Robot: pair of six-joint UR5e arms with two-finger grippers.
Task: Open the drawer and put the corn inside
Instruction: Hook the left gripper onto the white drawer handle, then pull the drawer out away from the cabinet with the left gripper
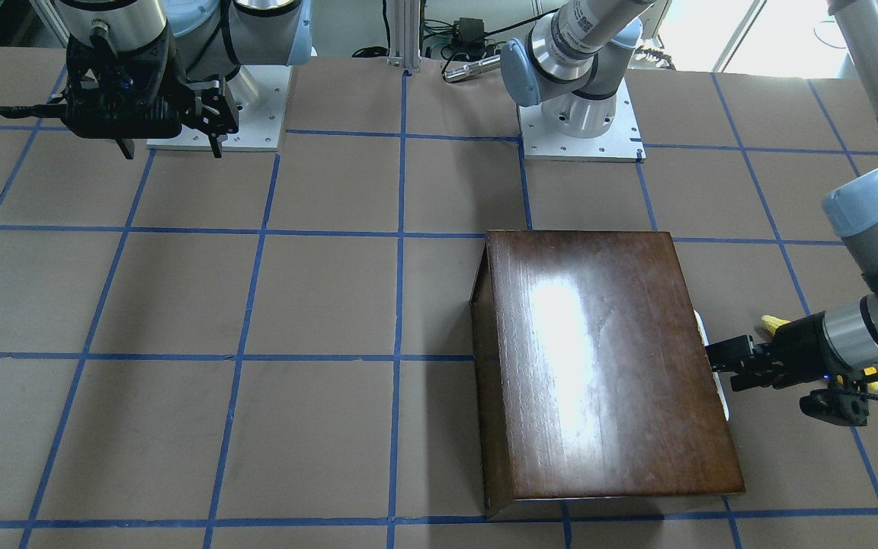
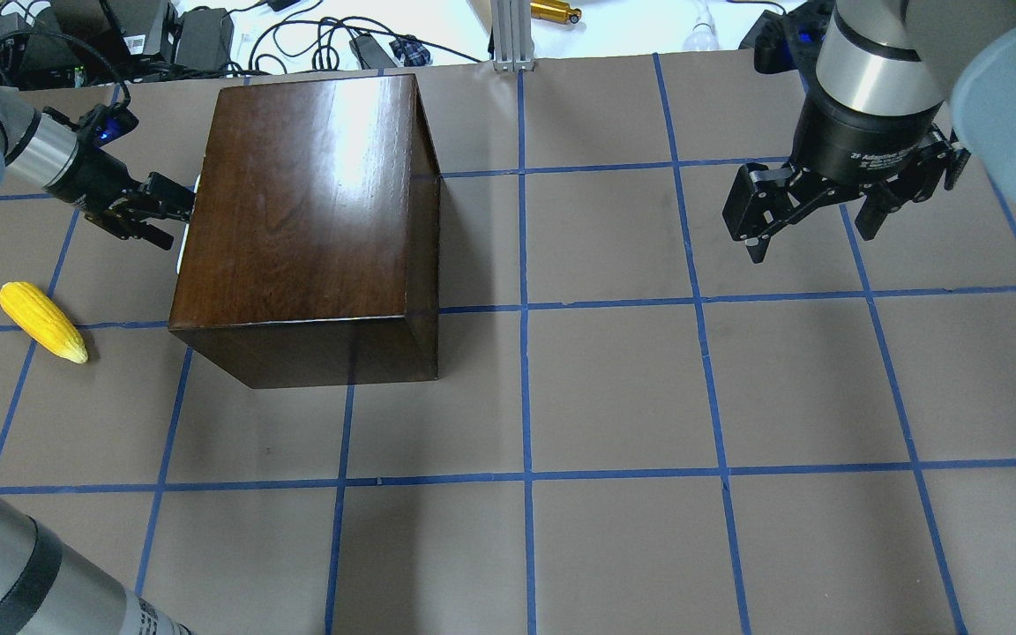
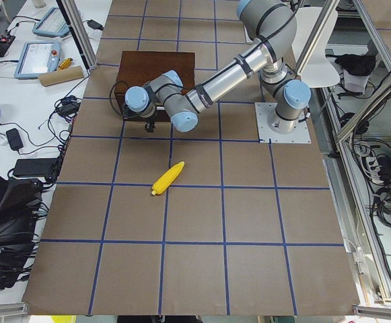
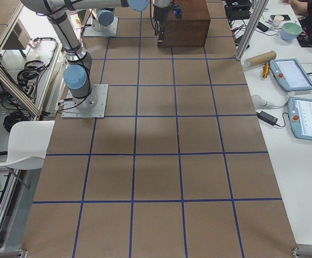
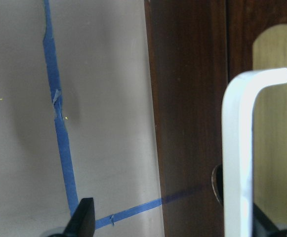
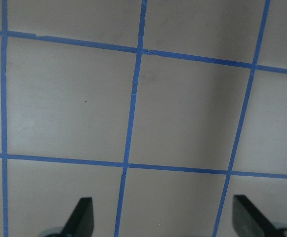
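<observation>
The glossy dark-brown box [image 2: 305,203] stands on the table with its drawer shut; the dark front panel [image 5: 192,98] with a white handle [image 5: 237,148] fills the right half of the left wrist view. My left gripper [image 2: 160,213] is open at that front, and its fingers straddle the handle without closing on it. It also shows in the front-facing view [image 1: 730,366]. The yellow corn [image 2: 42,322] lies on the table to the left of the box, in front of the left gripper. My right gripper [image 2: 812,238] hangs open and empty over the table's right half, far from the box.
Cables and power bricks [image 2: 208,35] lie past the table's far edge. An aluminium post [image 2: 512,35] stands at the back centre. Tablets [image 4: 292,72] and a cardboard tube [image 4: 259,57] sit on the side bench. The arm bases [image 1: 580,126] are bolted to the table.
</observation>
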